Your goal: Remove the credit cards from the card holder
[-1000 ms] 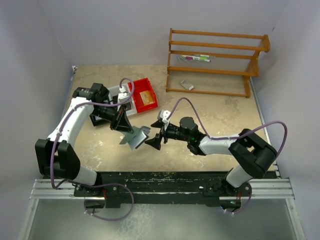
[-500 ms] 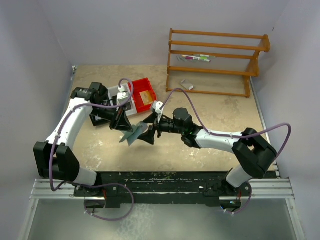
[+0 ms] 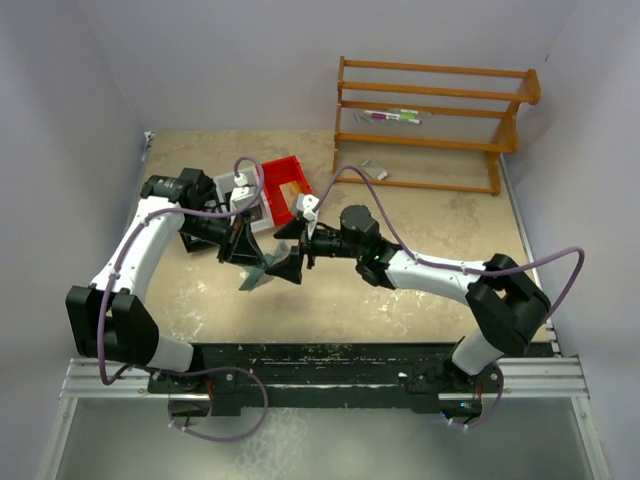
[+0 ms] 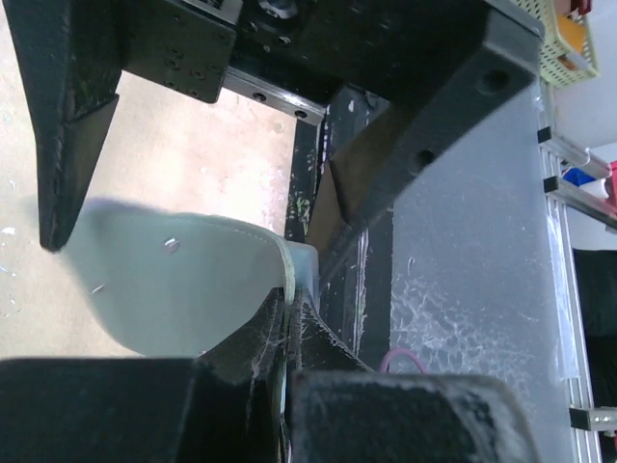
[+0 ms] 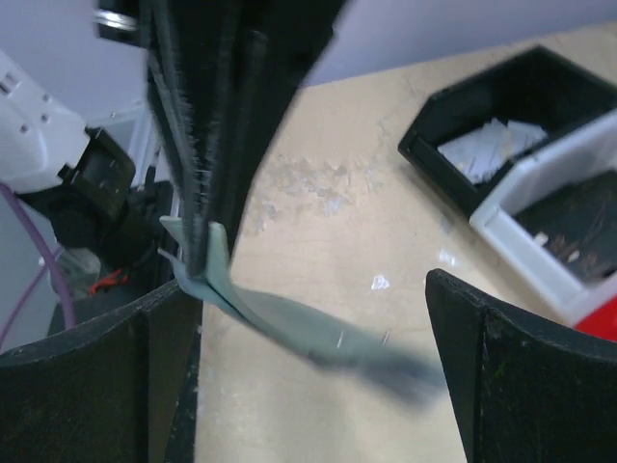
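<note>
The card holder (image 5: 280,313) is hanging above the table (image 3: 430,215), with my left gripper (image 3: 248,255) clamping one edge. My right gripper (image 3: 292,252) is straddling it, jaws wide, gripping nothing. No cards are showing, so by closing now I'm risking pinching the whole pouch and yanking it loose.

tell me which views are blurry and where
Top external: sharp and evenly lit, soft shadows on the table. Left wrist: the card holder is fairly crisp, the left gripper below it blurs. Right wrist: the card holder's far end smears, the black bin behind is blurred too.
</note>
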